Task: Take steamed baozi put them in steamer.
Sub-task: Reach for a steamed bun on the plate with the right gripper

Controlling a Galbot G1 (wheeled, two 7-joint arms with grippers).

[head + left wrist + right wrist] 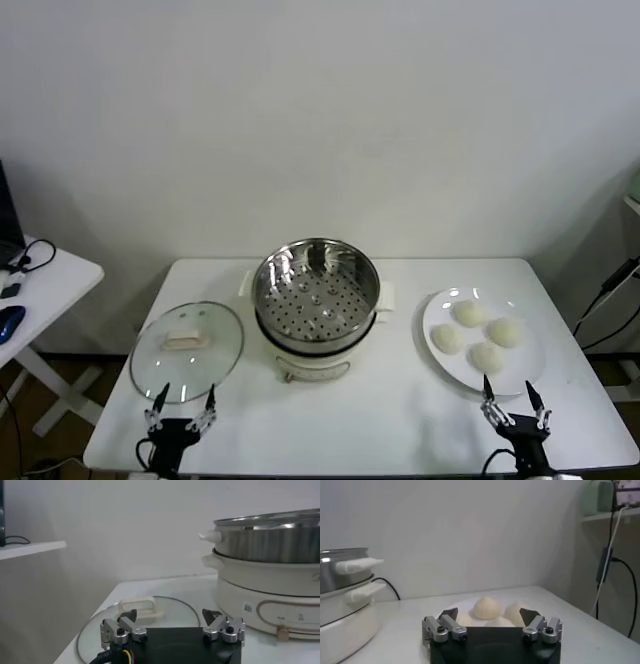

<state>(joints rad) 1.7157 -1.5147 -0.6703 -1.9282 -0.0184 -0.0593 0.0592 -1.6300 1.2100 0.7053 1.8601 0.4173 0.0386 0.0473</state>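
The right tool (516, 401) hangs low at the near edge of the white bench (380, 420), its two fingers spread wide with nothing between them. Just beyond its fingertips lies a flat white plate (445, 370) carrying the four steamed baozi (477, 334), grouped close together in a loose diamond. The nearest bun sits just past the tool's tips, apart from them; the other three lie farther off on the plate. From the right wrist view, the buns (486, 608) appear directly ahead between the spread fingers (446, 624), with no contact.

The steamer (316, 300) stands at the middle of the bench, well apart from the right tool and off to its left-hand side, roughly between the two tools and farther back. Its shiny steel pot is uncovered, the perforated floor showing bare, and it rests on a cream-white base.

The left tool (181, 410) also hangs at the near edge of the bench, fingers parted and holding nothing. Immediately ahead of it a round glass lid (188, 351) lies flat on the bench, its pale handle up, with the steamer (272, 575) just beside the lid on the tool's right.
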